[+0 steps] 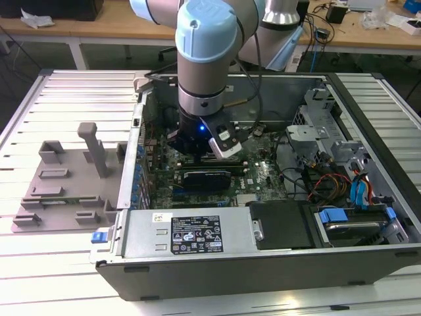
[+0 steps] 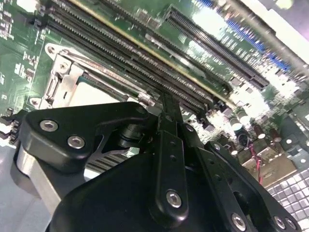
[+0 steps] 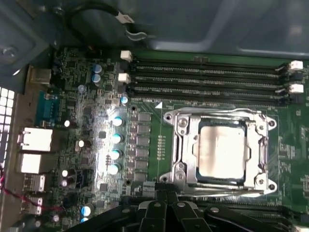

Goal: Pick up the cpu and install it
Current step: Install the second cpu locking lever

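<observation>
The cpu [image 3: 222, 150], a small square chip with a pale silvery top, lies flat inside the metal-framed socket [image 3: 179, 145] on the green motherboard [image 3: 91, 130]. In the second wrist view a pale part of the cpu [image 2: 94, 94] shows behind the black gripper body. My gripper [image 3: 163, 186] hangs just beside the socket's edge, off the chip, with its two thin black fingers pressed together and nothing between them. In the exterior view the gripper [image 1: 197, 155] is low inside the open computer case, above the motherboard [image 1: 253, 178].
Long memory slots [image 3: 207, 79] run along two opposite sides of the socket, and capacitors [image 3: 116, 140] stand off a third. A grey plastic tray [image 1: 66, 178] with upright posts sits outside the case at the exterior view's left. Drive bays and cables [image 1: 335, 184] fill the case's right.
</observation>
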`<state>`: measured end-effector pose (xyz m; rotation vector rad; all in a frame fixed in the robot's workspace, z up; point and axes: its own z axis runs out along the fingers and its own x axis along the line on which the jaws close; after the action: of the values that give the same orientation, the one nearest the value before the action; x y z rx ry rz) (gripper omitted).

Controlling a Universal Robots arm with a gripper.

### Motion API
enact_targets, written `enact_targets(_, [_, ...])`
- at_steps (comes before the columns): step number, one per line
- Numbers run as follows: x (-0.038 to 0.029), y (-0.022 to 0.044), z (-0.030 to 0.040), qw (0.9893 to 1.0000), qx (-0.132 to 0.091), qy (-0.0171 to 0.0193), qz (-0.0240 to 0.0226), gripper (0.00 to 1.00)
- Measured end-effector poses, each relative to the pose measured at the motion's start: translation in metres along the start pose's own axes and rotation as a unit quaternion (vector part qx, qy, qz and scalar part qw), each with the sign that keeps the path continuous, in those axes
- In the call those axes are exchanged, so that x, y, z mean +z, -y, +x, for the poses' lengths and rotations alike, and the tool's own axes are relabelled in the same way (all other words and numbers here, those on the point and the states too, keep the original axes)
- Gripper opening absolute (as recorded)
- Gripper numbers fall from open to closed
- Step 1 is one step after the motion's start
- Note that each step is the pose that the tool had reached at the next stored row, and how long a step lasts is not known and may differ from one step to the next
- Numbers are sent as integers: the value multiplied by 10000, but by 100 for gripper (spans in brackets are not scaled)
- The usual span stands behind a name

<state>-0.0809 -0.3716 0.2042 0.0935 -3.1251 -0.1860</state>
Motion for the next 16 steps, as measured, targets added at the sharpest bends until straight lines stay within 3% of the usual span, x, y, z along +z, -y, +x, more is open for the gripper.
enact_targets(4, [32,-72,-4,10000,-34,-3,-1,11])
enact_targets(8, [52,-85,-5,10000,-54,-7,-1,11])
enact_targets(11, [-7,-108,-10,10000,-54,0,-4,11])
enact_targets(12, [-50,-138,-23,10000,-55,0,-4,11])
enact_targets(15, [-55,-172,-151,10000,-55,-2,18,11])
enact_targets(16, [-55,-176,-201,10000,-54,-5,47,11])
